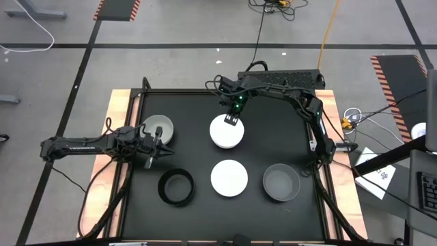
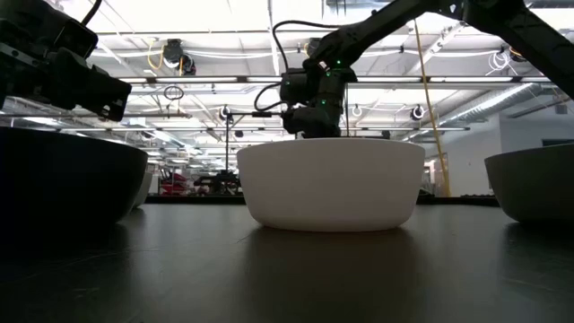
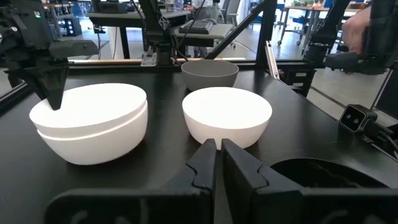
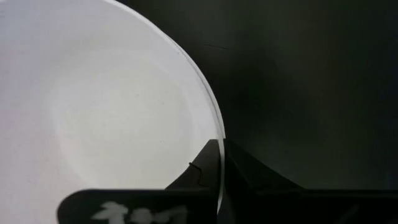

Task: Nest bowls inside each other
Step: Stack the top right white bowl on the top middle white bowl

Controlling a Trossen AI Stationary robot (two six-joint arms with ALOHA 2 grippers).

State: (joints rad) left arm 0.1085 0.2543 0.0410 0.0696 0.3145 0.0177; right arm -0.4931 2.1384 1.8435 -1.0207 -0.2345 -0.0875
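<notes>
On the black matte surface, the right hand pinches the rim of a stacked pair of round white plastic bowls, fingers shut on it. The left hand, fingers together and empty, hangs beside another white bowl. A single white bowl sits between the black bowl and the matte grey bowl. Both wrist views show the stack's two rims. All stand upright, mouths up.

Upright bowls: white stacked pair centre-rear, white centre-front, grey front-right, black front-left, pale rear-left.
</notes>
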